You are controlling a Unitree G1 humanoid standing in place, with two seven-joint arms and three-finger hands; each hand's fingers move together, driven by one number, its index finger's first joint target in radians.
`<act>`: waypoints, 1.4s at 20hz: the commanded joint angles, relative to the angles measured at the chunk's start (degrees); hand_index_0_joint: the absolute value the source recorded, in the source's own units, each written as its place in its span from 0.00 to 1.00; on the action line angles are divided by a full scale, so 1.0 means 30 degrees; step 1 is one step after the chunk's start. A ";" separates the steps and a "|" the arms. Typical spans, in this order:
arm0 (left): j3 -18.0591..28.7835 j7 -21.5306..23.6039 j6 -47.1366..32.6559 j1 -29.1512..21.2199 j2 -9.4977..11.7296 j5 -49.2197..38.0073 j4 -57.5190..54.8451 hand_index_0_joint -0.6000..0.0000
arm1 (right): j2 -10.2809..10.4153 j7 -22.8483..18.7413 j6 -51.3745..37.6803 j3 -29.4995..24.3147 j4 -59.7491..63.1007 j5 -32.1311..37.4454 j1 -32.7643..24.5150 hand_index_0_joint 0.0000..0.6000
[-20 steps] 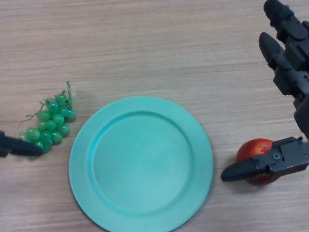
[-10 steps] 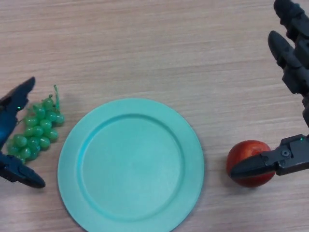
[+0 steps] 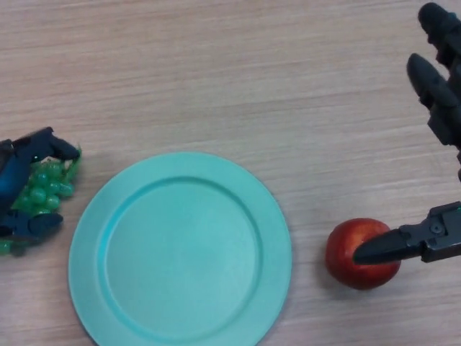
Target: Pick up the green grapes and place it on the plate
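Observation:
The bunch of green grapes (image 3: 42, 189) lies on the wooden table at the far left, just left of the teal plate (image 3: 180, 249). My left hand (image 3: 16, 173) is down over the bunch, with one finger curled across its top and the thumb under its lower end, so the hand is closing round the grapes. Part of the bunch is hidden by the hand. My right hand (image 3: 439, 122) stands open at the right edge, its thumb lying over a red apple (image 3: 358, 254).
The red apple rests on the table to the right of the plate, under the right thumb. Bare wooden tabletop (image 3: 216, 79) fills the far side.
My left hand has moved in from the left edge and closed its fingers round the grapes. The whole scene has shifted left in the view. The right hand has stayed open above the apple.

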 commanded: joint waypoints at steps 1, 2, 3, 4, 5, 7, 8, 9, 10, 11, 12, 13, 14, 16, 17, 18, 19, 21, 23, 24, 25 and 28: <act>0.2229 0.1283 -0.1028 0.0011 0.1227 -0.1465 -0.1455 0.00 | -0.0268 -0.0588 -0.3094 -0.0907 -0.1110 0.0586 -0.0127 0.00; 0.2406 0.1147 -0.1036 0.0106 0.1304 -0.1622 -0.1549 0.00 | -0.0262 -0.0636 -0.3053 -0.0886 -0.1127 0.0586 -0.0130 0.00; 0.2854 0.0574 -0.0821 0.0336 0.1357 -0.2359 -0.1926 0.00 | -0.0244 -0.0732 -0.2944 -0.0830 -0.1201 0.0598 -0.0131 0.00; 0.3113 0.0174 -0.0371 0.0388 0.1296 -0.2999 -0.2266 0.00 | -0.0237 -0.0775 -0.2864 -0.0779 -0.1247 0.0593 -0.0127 0.00; 0.3817 -0.0806 0.1163 0.0482 0.1021 -0.5046 -0.3436 0.00 | -0.0232 -0.0848 -0.2732 -0.0676 -0.1296 0.0558 -0.0161 0.00; 0.4900 -0.0974 0.4124 0.0281 0.0938 -0.7597 -0.5363 0.00 | -0.0223 -0.0931 -0.2591 -0.0508 -0.1467 0.0445 -0.0198 0.00; 0.5158 -0.0543 0.4441 0.0214 0.1163 -0.7725 -0.5596 0.00 | -0.0214 -0.0917 -0.2606 -0.0457 -0.1481 0.0385 -0.0182 0.00; 0.5644 -0.0353 0.5511 0.0132 0.1388 -0.8672 -0.6562 0.00 | -0.0188 -0.0866 -0.2627 -0.0387 -0.1511 0.0304 -0.0143 0.00; 0.5839 -0.0584 0.6125 0.0206 0.1491 -0.9098 -0.7240 0.00 | -0.0191 -0.0846 -0.2560 -0.0386 -0.1524 0.0295 -0.0175 0.00; 0.6070 -0.1379 0.7396 0.0521 0.1560 -0.9618 -0.8998 0.00 | -0.0205 -0.0837 -0.2406 -0.0358 -0.1509 0.0257 -0.0263 0.00; 0.6124 -0.1762 0.7843 0.0640 0.1399 -0.9862 -0.9923 0.00 | -0.0211 -0.0835 -0.2362 -0.0346 -0.1511 0.0228 -0.0299 0.00; 0.6024 -0.3654 0.9613 0.1276 0.0884 -1.0739 -1.2555 0.00 | -0.0191 -0.0875 -0.2332 -0.0260 -0.1508 0.0149 -0.0355 0.00; 0.6144 -0.4592 1.1307 0.1362 0.0503 -1.1608 -1.3981 0.00 | -0.0163 -0.0890 -0.2384 -0.0183 -0.1485 0.0101 -0.0337 0.00; 0.6170 -0.5949 1.5649 0.1232 -0.0160 -1.3584 -1.7559 0.00 | -0.0193 -0.0914 -0.2212 -0.0101 -0.1532 0.0137 -0.0452 0.00; 0.5954 -0.6490 1.7094 0.1362 -0.0441 -1.4369 -1.9269 0.00 | -0.0266 -0.0995 -0.2098 -0.0161 -0.1552 0.0330 -0.0557 0.00; 0.5838 -0.6938 1.7659 0.1516 -0.0511 -1.4629 -1.9963 0.00 | -0.0298 -0.1051 -0.2138 -0.0178 -0.1557 0.0405 -0.0554 0.00; 0.5494 -0.7196 1.9410 0.1558 -0.0876 -1.5114 -2.1183 0.00 | -0.0360 -0.1166 -0.2177 -0.0175 -0.1562 0.0498 -0.0588 0.00; 0.4617 -0.7665 2.1096 0.1730 -0.0379 -1.4395 -2.2042 0.00 | -0.0347 -0.1219 -0.2172 -0.0121 -0.1564 0.0468 -0.0631 0.00; 0.4417 -0.8680 2.0621 0.2110 -0.0732 -1.3012 -2.2230 0.00 | -0.0376 -0.1196 -0.2372 -0.0105 -0.1565 0.0458 -0.0529 0.00; 0.4299 -0.8389 1.9951 0.1997 -0.1152 -1.2630 -2.2066 0.00 | -0.0402 -0.1224 -0.2395 -0.0080 -0.1565 0.0430 -0.0525 0.00; 0.4094 -0.8068 1.9297 0.1954 -0.1489 -1.2278 -2.1874 0.16 | -0.0418 -0.1242 -0.2413 -0.0059 -0.1565 0.0404 -0.0516 0.00; 0.3567 -0.7965 1.8201 0.2288 -0.1935 -1.1659 -2.1546 0.75 | -0.0335 -0.1186 -0.2492 0.0053 -0.1565 0.0196 -0.0437 0.00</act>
